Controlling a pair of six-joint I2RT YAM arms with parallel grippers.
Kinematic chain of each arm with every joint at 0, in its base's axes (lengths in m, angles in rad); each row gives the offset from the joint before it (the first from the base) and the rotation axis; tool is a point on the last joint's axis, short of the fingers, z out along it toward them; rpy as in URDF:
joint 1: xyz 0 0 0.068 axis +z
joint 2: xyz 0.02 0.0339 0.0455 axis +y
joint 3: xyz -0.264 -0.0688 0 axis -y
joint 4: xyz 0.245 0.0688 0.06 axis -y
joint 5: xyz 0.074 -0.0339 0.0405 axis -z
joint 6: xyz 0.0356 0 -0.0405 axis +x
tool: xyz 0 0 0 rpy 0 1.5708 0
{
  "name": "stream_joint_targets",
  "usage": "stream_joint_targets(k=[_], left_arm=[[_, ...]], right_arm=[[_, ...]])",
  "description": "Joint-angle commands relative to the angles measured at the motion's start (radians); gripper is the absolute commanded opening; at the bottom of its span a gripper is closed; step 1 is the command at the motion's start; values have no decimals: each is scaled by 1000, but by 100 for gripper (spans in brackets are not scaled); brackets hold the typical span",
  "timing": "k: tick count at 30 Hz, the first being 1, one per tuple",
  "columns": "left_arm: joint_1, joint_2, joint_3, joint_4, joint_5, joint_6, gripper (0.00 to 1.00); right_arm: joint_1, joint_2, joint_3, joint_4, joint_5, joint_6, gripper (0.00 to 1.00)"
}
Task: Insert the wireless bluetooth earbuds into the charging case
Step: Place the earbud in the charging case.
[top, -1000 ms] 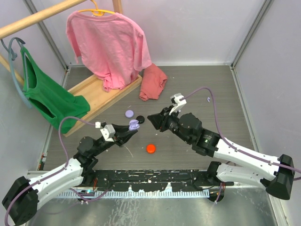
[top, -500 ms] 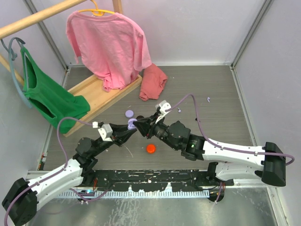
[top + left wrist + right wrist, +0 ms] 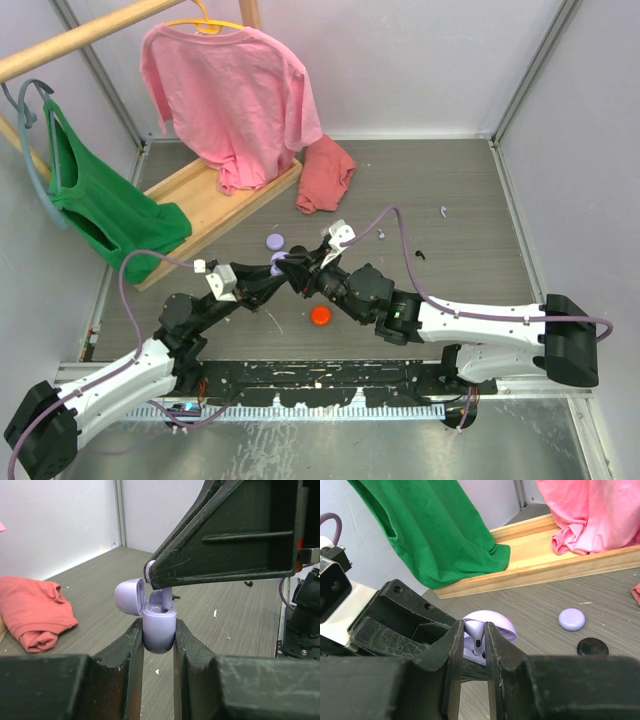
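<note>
Lavender earbud [image 3: 475, 636], a small glossy stemmed piece, is pinched between the fingers of the right gripper [image 3: 474, 630], which are closed on it. Its stem reaches down into the charging case [image 3: 159, 627] directly beneath those fingertips; whether it is seated cannot be told. That case is lavender and rounded, with its lid [image 3: 130, 596] hinged back and its body clamped between the fingers of the left gripper [image 3: 158, 630]. Beyond the right fingertips lie a lavender puck [image 3: 571, 619] and a black puck [image 3: 592, 646]. An orange-red puck [image 3: 320, 316] lies near both grippers, on the side of the arm bases. A tiny lavender bit [image 3: 443, 211] and a black bit [image 3: 420, 255] lie well apart from both grippers.
</note>
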Motion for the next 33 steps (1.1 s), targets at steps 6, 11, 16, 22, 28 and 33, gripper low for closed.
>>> stream_joint_targets(k=[6, 11, 16, 22, 28, 33], left_arm=[[-2, -18, 34, 77, 2, -15, 2], [-2, -17, 36, 74, -14, -23, 2], [-3, -15, 36, 71, -26, -27, 2], [-2, -9, 36, 67, -26, -28, 2], [-2, 7, 36, 60, -22, -29, 1], [-2, 34, 36, 54, -2, -33, 0]], right_arm=[[11, 5, -2, 53, 19, -16, 17], [24, 23, 6, 52, -1, -5, 18], [33, 17, 0, 44, 11, 1, 29], [33, -28, -7, 17, 40, -21, 45], [33, -94, 9, -49, 48, -67, 56], [19, -148, 57, -173, 24, -120, 66]])
